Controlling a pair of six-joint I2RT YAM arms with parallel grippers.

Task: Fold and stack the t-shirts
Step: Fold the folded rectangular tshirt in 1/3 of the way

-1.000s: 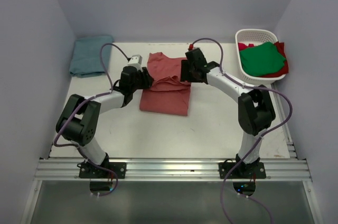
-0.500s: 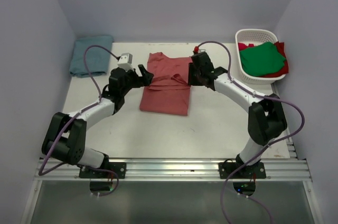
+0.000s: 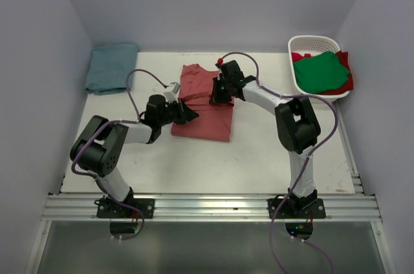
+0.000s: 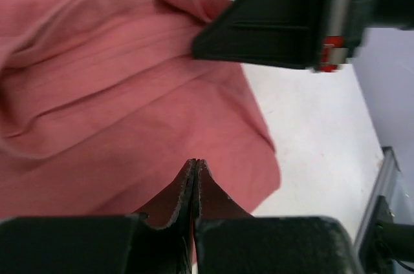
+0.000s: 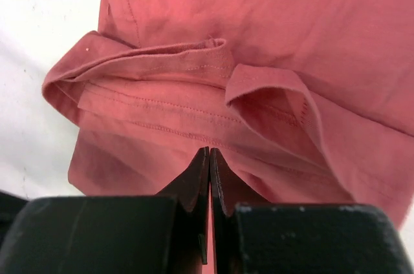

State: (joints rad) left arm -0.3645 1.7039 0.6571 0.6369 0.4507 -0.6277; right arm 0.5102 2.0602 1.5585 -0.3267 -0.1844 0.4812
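A faded brick-red t-shirt (image 3: 206,111) lies partly folded in the middle of the table, its upper part doubled over in a ridge. My left gripper (image 3: 192,117) is low over its left side, jaws pressed together; in the left wrist view the tips (image 4: 196,164) are shut above the red cloth (image 4: 97,93). My right gripper (image 3: 217,93) is at the fold near the shirt's top, also shut (image 5: 209,152), over a folded sleeve and hem (image 5: 194,86). No cloth shows between either pair of tips. A teal-blue t-shirt (image 3: 111,67) lies folded at the back left.
A white slotted basket (image 3: 315,42) stands at the back right, holding a green t-shirt (image 3: 322,71) over a brighter red one (image 3: 346,61). Grey walls close in the left, back and right. A metal rail (image 3: 207,206) runs along the near edge.
Both grippers stood open beside the brick-red shirt; each has moved in over it and shut. The left arm swung down and right, the right arm shifted left onto the fold.
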